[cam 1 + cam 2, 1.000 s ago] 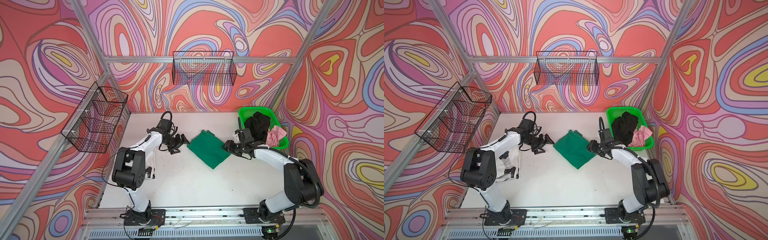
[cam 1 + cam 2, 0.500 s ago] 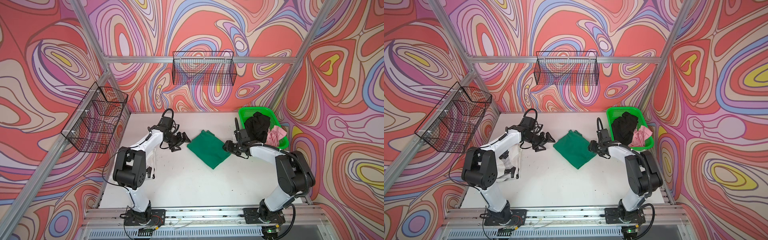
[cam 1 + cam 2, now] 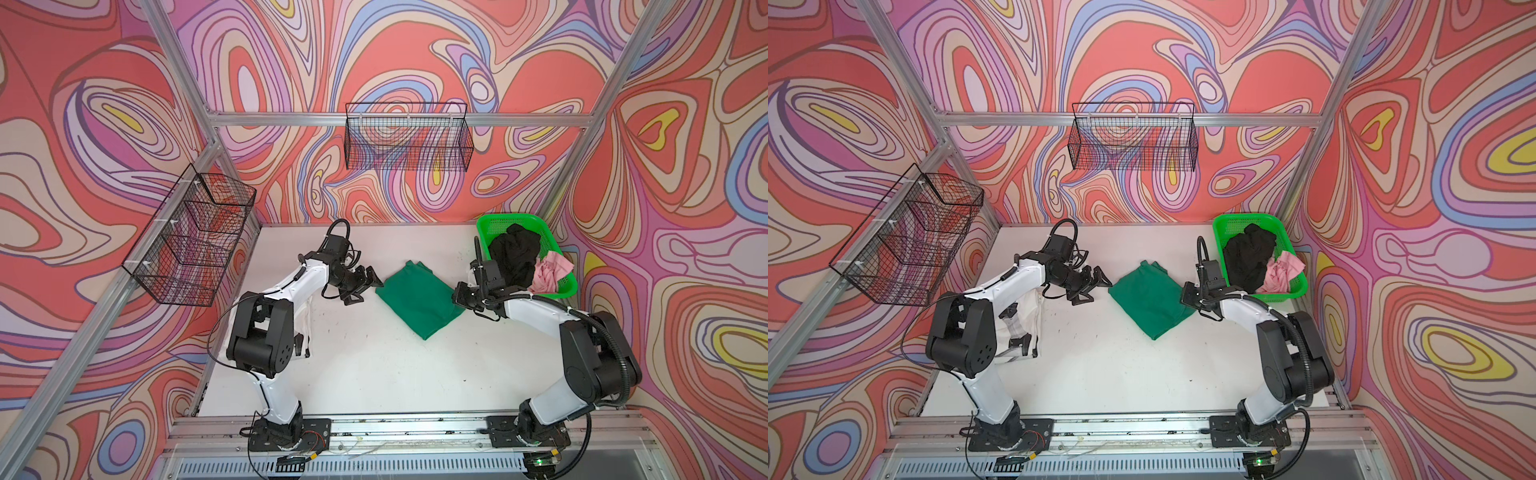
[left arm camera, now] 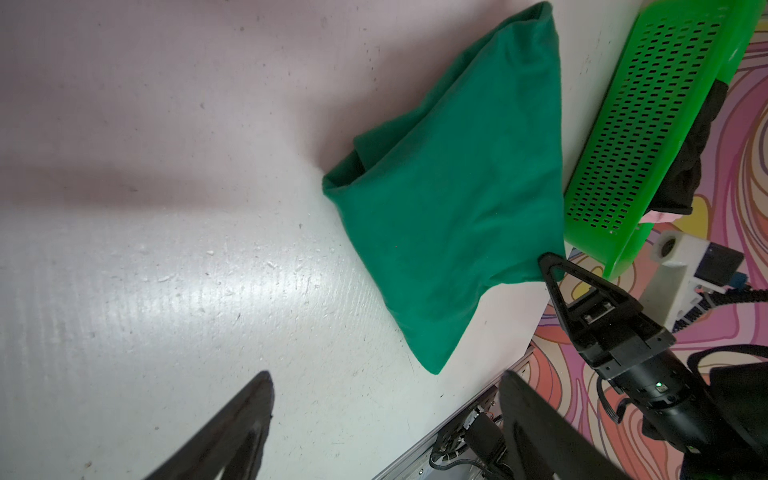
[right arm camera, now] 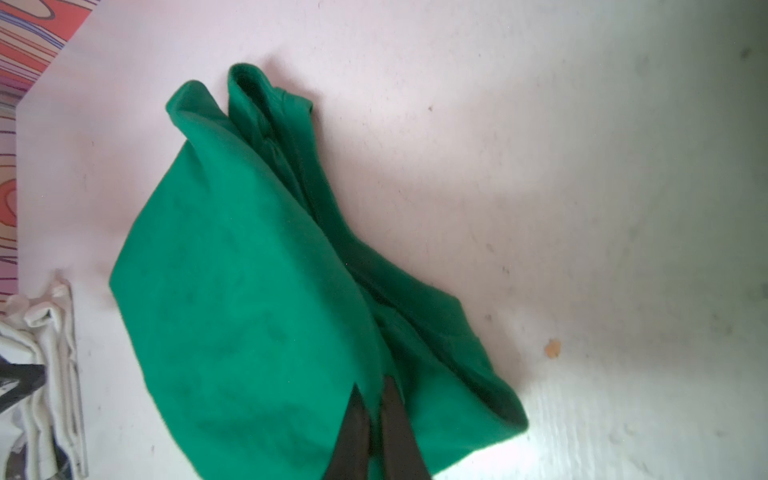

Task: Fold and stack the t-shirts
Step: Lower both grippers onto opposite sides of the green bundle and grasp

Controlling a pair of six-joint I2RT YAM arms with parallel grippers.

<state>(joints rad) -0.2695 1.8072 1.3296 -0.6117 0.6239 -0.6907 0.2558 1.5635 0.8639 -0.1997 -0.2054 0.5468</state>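
The dark green t-shirt (image 3: 417,297) (image 3: 1150,299) lies folded into a diamond in the middle of the white table. My right gripper (image 3: 457,297) (image 5: 374,390) is shut on its right corner, with cloth pinched between the narrow jaws. My left gripper (image 3: 365,289) (image 4: 386,378) is open just left of the shirt's left corner and touches nothing. A white t-shirt with black marks (image 3: 1027,316) (image 5: 50,332) lies under the left arm. The black t-shirt (image 3: 515,253) and the pale pink t-shirt (image 3: 548,270) sit crumpled in the green basket (image 3: 498,222).
The green basket (image 3: 1237,220) stands at the table's back right corner, close behind the right arm. One black wire basket (image 3: 407,141) hangs on the back wall and another wire basket (image 3: 191,237) on the left wall. Bare table (image 3: 374,365) lies in front of the green shirt.
My right gripper has closed on the green shirt's right corner. My left gripper has shifted slightly toward the shirt's left corner and stays open.
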